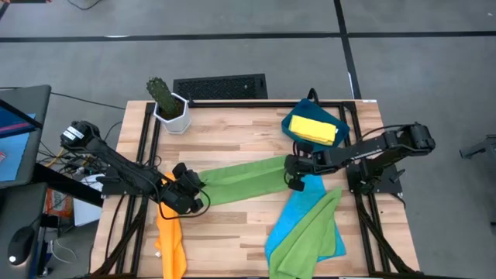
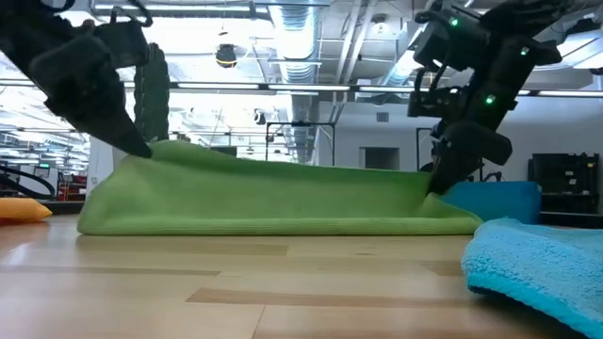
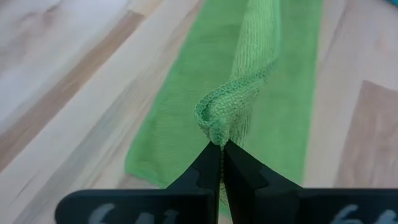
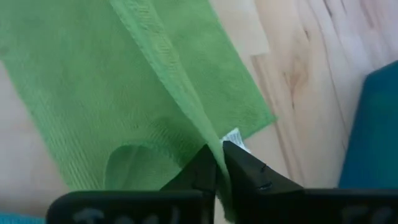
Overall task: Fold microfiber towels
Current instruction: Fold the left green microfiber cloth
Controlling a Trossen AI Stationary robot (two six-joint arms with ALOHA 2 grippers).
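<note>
A lime green towel [image 1: 240, 180] lies stretched across the table's middle between my two grippers. My left gripper [image 1: 188, 188] is shut on its left end and my right gripper [image 1: 295, 175] on its right end. In the low view the towel [image 2: 283, 193] has its upper edge raised and its lower part on the table. A second green towel [image 1: 308, 232] lies over a bright blue towel [image 1: 304, 208] at the near right. An orange towel [image 1: 170, 242] hangs over the near left edge. A yellow towel [image 1: 316, 129] lies on the dark-blue tray [image 1: 292, 118]. My left gripper pinches a bunched bit of the towel's left-end edge [image 3: 215, 122] between its two fingertips, slanting down from the table's left. That edge is lifted; the cloth below it lies on the table. My right gripper pinches the towel's right-end edge [image 4: 208, 138] near the corner with a white tag [image 4: 233, 137], slanting down from the right. The raised edge runs nearly taut toward the other gripper.
A cactus in a white pot [image 1: 169, 107] stands at the far left. A black grille [image 1: 221, 86] lies beyond the far edge. Bare wood [image 1: 232, 225] shows near the front middle.
</note>
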